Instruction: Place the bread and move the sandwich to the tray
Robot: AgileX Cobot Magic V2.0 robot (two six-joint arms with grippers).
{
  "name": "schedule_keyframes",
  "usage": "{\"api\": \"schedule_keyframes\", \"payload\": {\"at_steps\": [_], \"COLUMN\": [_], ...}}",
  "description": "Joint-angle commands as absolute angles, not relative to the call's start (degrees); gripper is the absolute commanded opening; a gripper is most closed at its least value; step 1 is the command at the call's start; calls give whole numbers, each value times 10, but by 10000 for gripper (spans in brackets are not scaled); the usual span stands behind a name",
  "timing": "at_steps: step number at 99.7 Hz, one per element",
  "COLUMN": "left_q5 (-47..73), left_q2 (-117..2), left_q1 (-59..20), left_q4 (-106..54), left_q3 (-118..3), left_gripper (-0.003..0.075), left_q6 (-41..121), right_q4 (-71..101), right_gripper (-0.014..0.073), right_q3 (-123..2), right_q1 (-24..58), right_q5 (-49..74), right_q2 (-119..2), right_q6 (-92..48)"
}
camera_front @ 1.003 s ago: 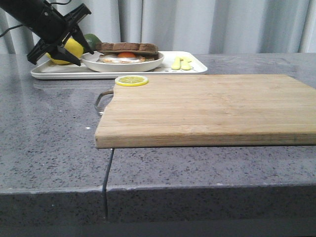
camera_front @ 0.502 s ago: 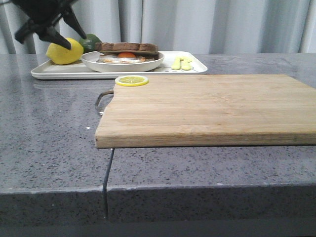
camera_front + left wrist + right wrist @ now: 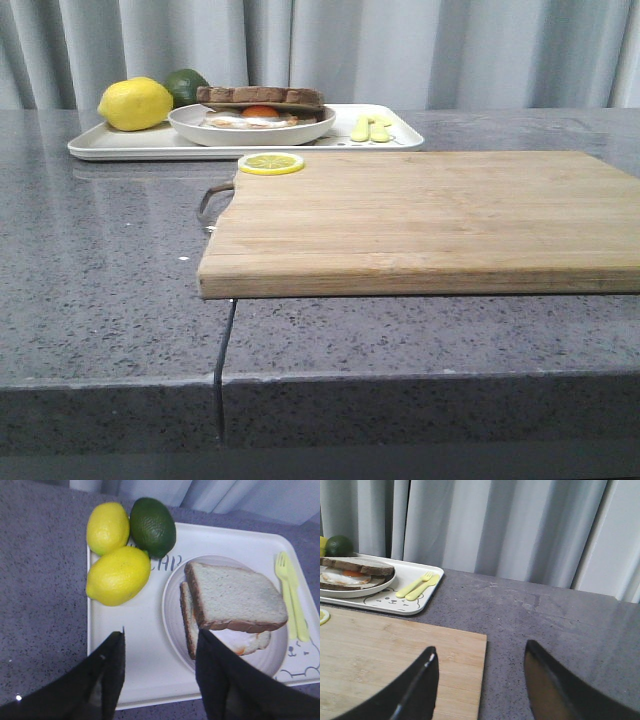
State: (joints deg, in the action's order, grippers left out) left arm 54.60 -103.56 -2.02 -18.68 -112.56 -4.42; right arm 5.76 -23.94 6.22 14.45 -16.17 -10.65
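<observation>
The sandwich (image 3: 260, 98) lies in a round white dish (image 3: 250, 128) on the white tray (image 3: 120, 145) at the back left. Its top bread slice (image 3: 235, 597) covers the fried egg (image 3: 247, 641). The sandwich also shows in the right wrist view (image 3: 357, 567). My left gripper (image 3: 160, 645) is open and empty, high above the tray's near edge beside the dish; it is out of the front view. My right gripper (image 3: 480, 660) is open and empty, high up and well short of the far right corner of the wooden cutting board (image 3: 395, 655). No separate loose slice shows.
Two lemons (image 3: 117, 575) and a dark green avocado (image 3: 152, 527) sit on the tray's left end; a yellow fork and knife (image 3: 292, 597) lie on its right end. A lemon slice (image 3: 270, 162) rests on the cutting board's (image 3: 420, 220) back left corner. Curtains hang behind.
My left arm has risen up and out of the front view, away from the tray's left end. The sandwich and dish stay where they were.
</observation>
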Motion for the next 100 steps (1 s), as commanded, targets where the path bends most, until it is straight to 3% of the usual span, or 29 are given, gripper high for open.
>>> {"api": "schedule_keyframes", "payload": {"at_steps": [1,19,75,100], "left_q5": [519,455,161,115], "left_q2": [-963,-855,-420,-238], "left_q1": [-22,-30,-30,-30], "left_q4": [-187,-158,-167,-121], "left_q3": [-1121,-993,-427,-297], "left_gripper": [306,306,306,306], "left_q6": [-39,-39,-39,-39], "right_q4": [53,53,53,53], "right_gripper": [404,404,404,404], "right_q3": [-254,-254,-254,-254], "right_q1": [58,58,58,58], "right_q5": [99,99,100,101], "right_q2": [-164,-164,-164,-164], "right_q6": [-106,-106,-106,-106]}}
